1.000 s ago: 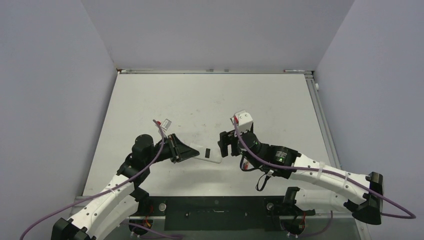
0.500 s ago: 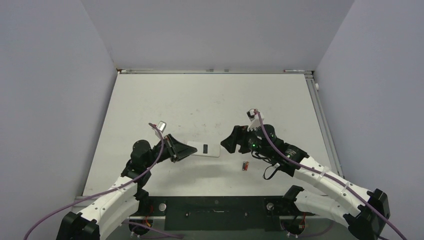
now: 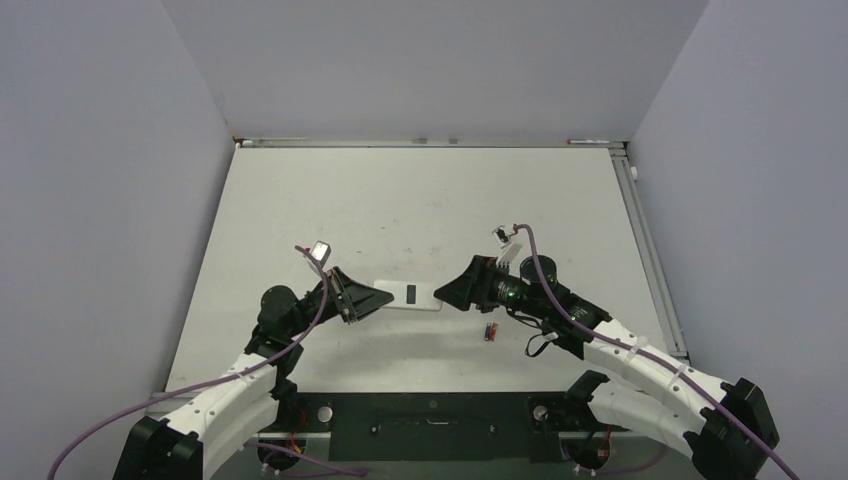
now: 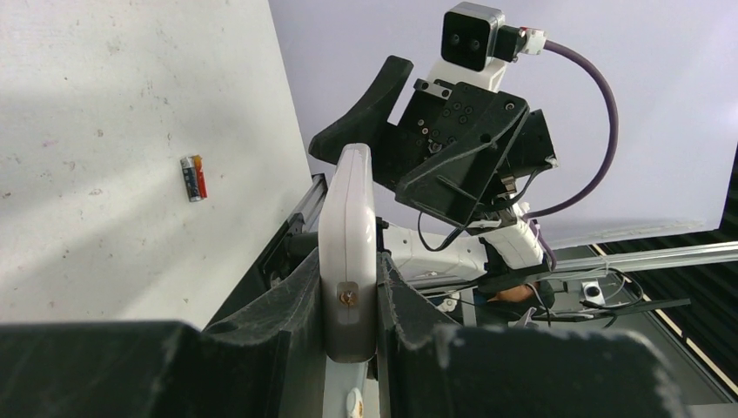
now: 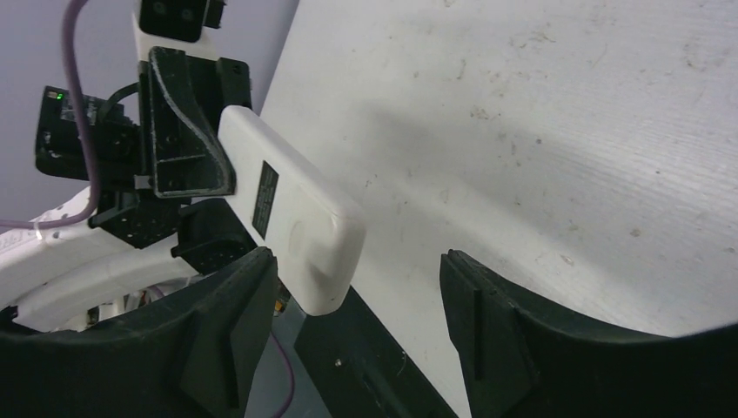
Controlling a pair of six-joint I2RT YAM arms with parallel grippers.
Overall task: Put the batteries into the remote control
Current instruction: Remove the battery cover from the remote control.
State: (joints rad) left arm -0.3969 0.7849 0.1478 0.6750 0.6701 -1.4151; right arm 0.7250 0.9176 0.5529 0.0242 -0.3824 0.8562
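The remote control (image 3: 408, 296) is a white bar with a dark label, held level above the table. My left gripper (image 3: 375, 298) is shut on its left end. In the left wrist view the remote (image 4: 347, 218) stands edge-on, pinched in that gripper (image 4: 348, 296). My right gripper (image 3: 447, 292) faces the free end, open. In the right wrist view the remote's tip (image 5: 291, 213) lies between the spread fingers of this gripper (image 5: 358, 270), close to the left finger (image 5: 235, 322) and apart from the other. A small red battery (image 3: 489, 332) (image 4: 193, 178) lies on the table under the right arm. Whether it is one or two side by side I cannot tell.
The white table (image 3: 420, 200) is walled by grey panels on three sides. A black base strip (image 3: 430, 412) with the arm mounts runs along the near edge. A metal rail (image 3: 650, 250) borders the right side.
The right gripper has swung from pointing downward to facing the remote's free end, and its jaws have narrowed a little. The battery came into view on the table. The left gripper raised the remote slightly.
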